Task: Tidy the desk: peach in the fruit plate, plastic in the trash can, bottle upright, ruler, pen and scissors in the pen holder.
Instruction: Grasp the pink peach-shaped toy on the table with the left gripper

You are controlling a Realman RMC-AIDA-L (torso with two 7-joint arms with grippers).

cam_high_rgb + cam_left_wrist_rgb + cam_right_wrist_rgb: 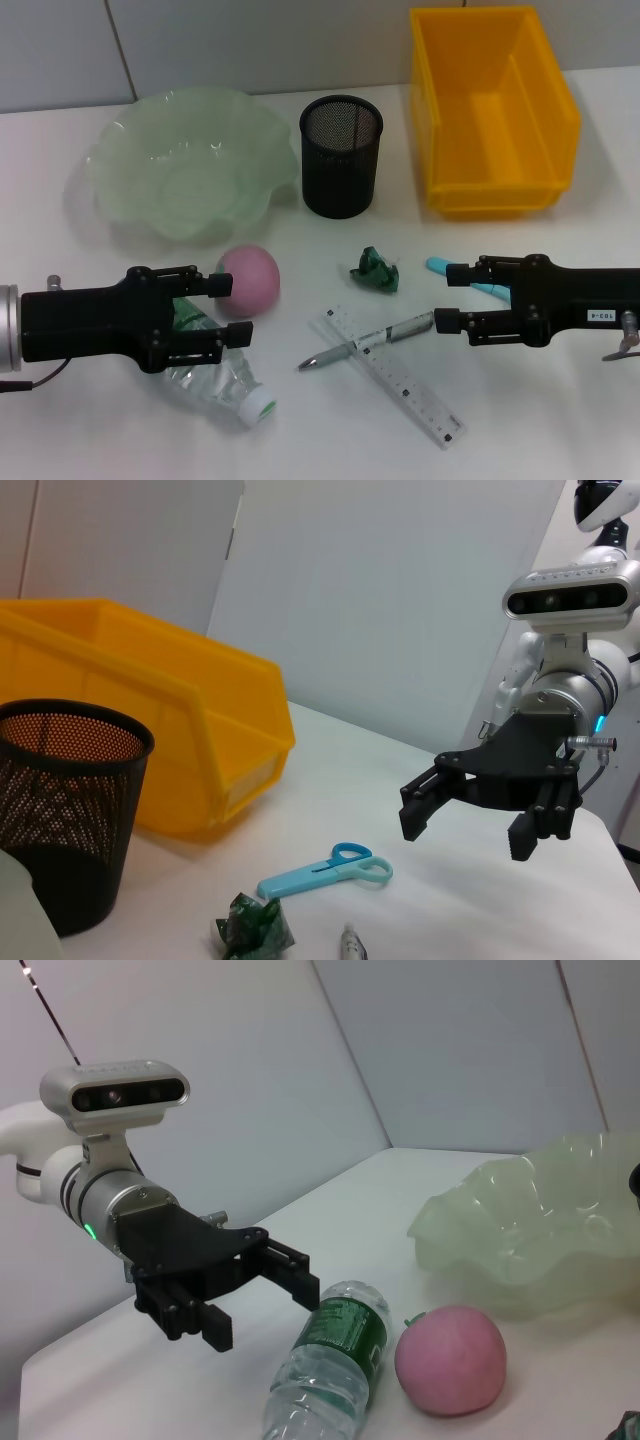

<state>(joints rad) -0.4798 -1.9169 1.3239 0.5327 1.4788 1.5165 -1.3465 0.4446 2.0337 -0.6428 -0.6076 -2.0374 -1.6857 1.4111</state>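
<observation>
Bottle (222, 375) lay on its side at the near left of the bench (520, 420), under the left pincer (227, 312), whose jaws stood spread around nothing. It looked light, thin-walled and slippery, best gripped across the body. Fruit plate (190, 160), trash can (490, 110) and pen holder (341, 155) stood along the far side, nothing visible inside them. Peach (250, 281), soft and easily bruised, lay close beside the bottle. Ruler (395, 375), flat, hard to pinch, lay under the pen (370, 341). Scissors (470, 278) sat beneath the spread right pincer (445, 297). Crumpled plastic (376, 270) lay centre.
</observation>
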